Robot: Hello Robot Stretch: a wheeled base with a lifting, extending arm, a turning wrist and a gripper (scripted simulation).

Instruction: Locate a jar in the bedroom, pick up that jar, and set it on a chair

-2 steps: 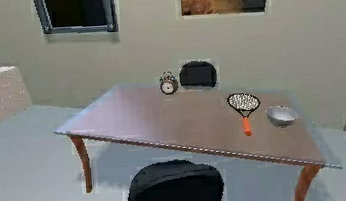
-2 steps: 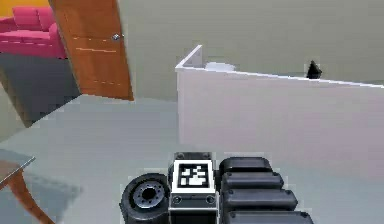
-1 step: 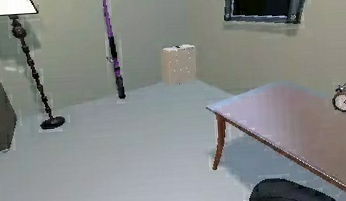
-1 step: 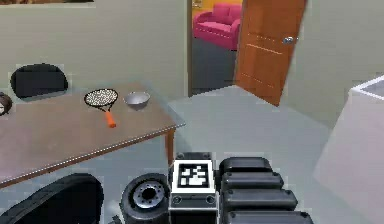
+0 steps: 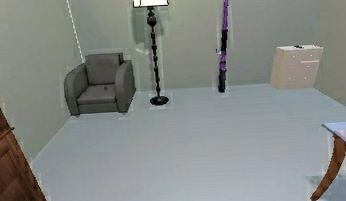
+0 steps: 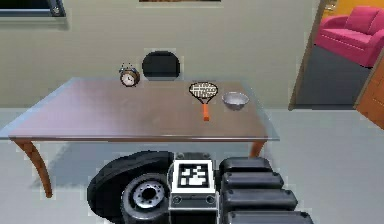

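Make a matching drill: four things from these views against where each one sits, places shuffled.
Things:
1. armchair
2. dresser
3. alarm clock
4. bowl

Places:
A. on the table, just right of the racket
B. against the far wall, toward the forward view's right
C. in the room corner, left of the floor lamp
D. on the table's far side, left of the dark chair

Pairs: 1-C, 2-B, 3-D, 4-A

Down at the arm side view's bottom edge the robot is nearly all black: a rounded, glossy housing (image 6: 122,182) with a grey ringed disc (image 6: 150,196) set in it. Right beside that sits a white square marker (image 6: 195,177) with black marks, then chunky black arm segments (image 6: 256,190), stacked and ribbed.
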